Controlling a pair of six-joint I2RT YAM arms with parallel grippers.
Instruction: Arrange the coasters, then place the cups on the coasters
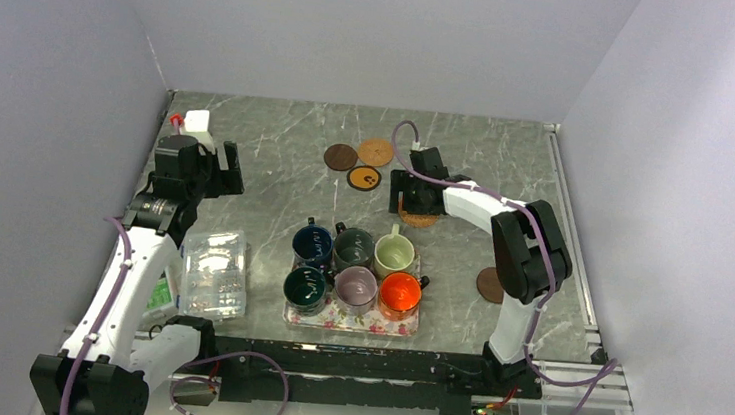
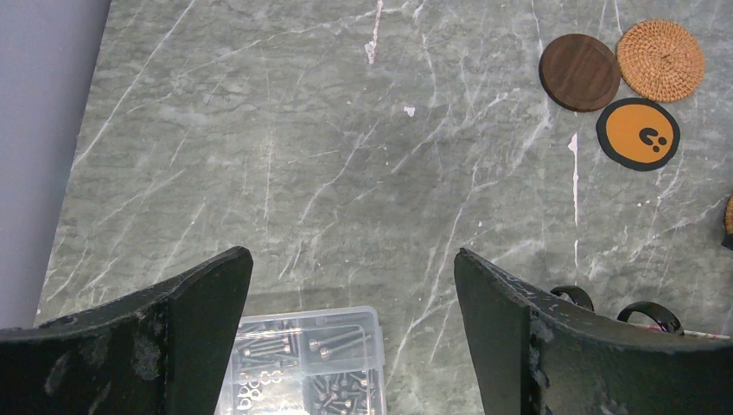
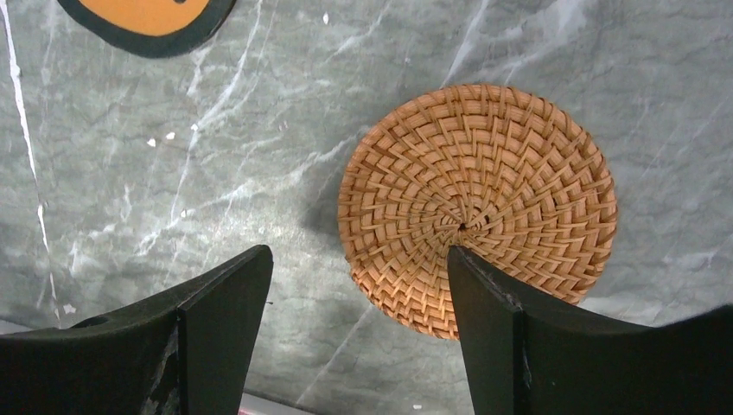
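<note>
Beyond the floral tray (image 1: 348,324) holding all six cups (image 1: 356,287), the right gripper (image 3: 356,259) hovers, jaws open and empty, over a tan woven coaster (image 3: 475,203). Closing off-centre could skid the thin disc across the surface (image 3: 173,173). Left of the tray, the left gripper (image 2: 353,259) gapes wide, empty.

Lighting even and diffuse, from overhead; the grey marble table (image 1: 278,150) is well exposed in all three views, with a faint pale sheen mid-frame in the left wrist view. Shadows soft and short — one dark crescent lies along the left edge of the woven coaster (image 3: 477,207). Overhead view sharp but small in detail. Wrist views crisp on the table; left hand (image 2: 352,259) and right hand (image 3: 356,259) render near-black, slightly soft — little surface detail.
</note>
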